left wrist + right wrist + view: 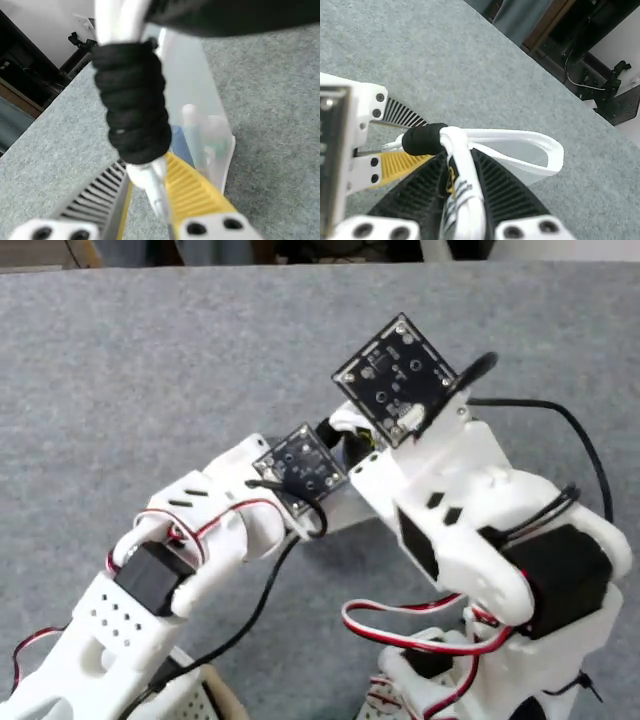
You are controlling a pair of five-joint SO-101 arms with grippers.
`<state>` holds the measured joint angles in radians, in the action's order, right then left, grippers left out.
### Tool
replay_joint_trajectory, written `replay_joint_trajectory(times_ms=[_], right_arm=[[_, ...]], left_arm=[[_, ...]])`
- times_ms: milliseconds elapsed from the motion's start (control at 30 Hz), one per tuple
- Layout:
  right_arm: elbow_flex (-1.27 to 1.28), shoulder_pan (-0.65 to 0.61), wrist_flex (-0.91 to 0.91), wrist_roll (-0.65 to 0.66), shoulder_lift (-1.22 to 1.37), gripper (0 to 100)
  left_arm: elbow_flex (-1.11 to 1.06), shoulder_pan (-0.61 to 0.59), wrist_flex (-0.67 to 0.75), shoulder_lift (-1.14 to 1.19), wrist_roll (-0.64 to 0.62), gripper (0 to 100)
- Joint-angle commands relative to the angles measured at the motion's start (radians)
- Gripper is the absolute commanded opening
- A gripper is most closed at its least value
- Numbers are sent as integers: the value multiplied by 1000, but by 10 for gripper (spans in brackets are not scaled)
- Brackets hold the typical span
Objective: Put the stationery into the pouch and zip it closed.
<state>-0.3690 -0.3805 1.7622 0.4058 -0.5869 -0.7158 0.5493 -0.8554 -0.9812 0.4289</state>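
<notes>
Evidently loading was done: I logged stationery (197, 132) inside the pouch (192, 75), left gripper (146, 176) pinched shut on its zip pull (132, 107), right gripper (456, 167) clamping its white strap (520, 137), mouth apparently part open, zipping unfinished.

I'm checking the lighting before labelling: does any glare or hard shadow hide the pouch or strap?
High view: even light, only a soft shadow on the table. Left wrist view: the clear pouch has a pale sheen, yet the stationery inside shows through. Right wrist view: no glare; the white strap stands bright between the black fingers.
</notes>
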Motion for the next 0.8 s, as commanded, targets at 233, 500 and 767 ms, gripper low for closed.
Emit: replay_joint_trajectory(times_ms=[233, 500, 767], right_arm=[[1, 3, -31, 8, -10, 12], [7, 146, -146, 8, -10, 12], [13, 264, -144, 3, -10, 12]], left_arm=[[39, 16, -92, -14, 9, 29], [183, 74, -270, -5, 8, 28], [248, 64, -425, -12, -64, 28]])
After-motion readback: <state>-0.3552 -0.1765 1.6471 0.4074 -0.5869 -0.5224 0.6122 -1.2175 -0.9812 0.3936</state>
